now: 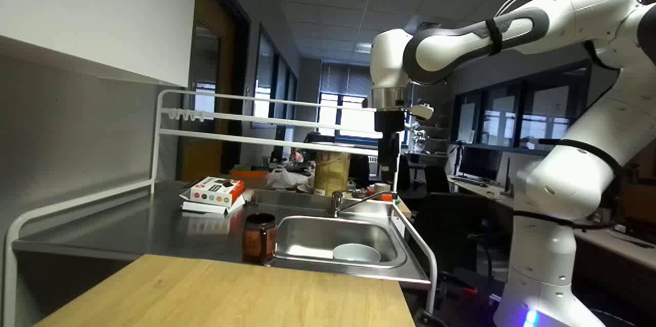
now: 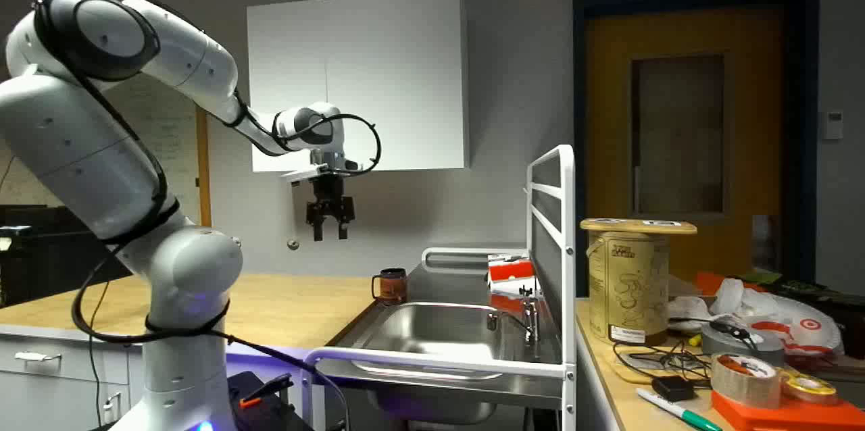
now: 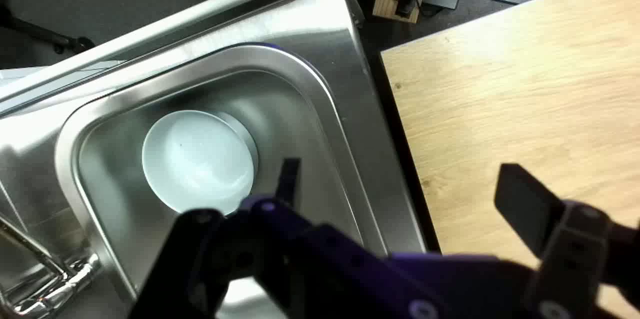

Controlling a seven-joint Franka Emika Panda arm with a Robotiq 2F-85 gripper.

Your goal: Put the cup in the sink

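Your gripper (image 2: 330, 235) points down above the level of the cup (image 2: 392, 286), its fingers (image 3: 526, 206) spread apart. The cup stands upright on the counter (image 1: 148, 229), just beside the sink (image 3: 287, 109). A bowl (image 3: 197, 161) sits in the sink. You cannot reliably judge the cup's contents: its interior is dark.

Sink (image 3: 245, 58): open from above; white bowl (image 3: 195, 159) takes up part of it.
Faucet (image 2: 532, 323): stands between sink and upright rack (image 2: 569, 282), which walls that side.
Low rail (image 2: 432, 361): fences the sink at one end.
Cup (image 1: 259, 239): free overhead, just beside the sink.
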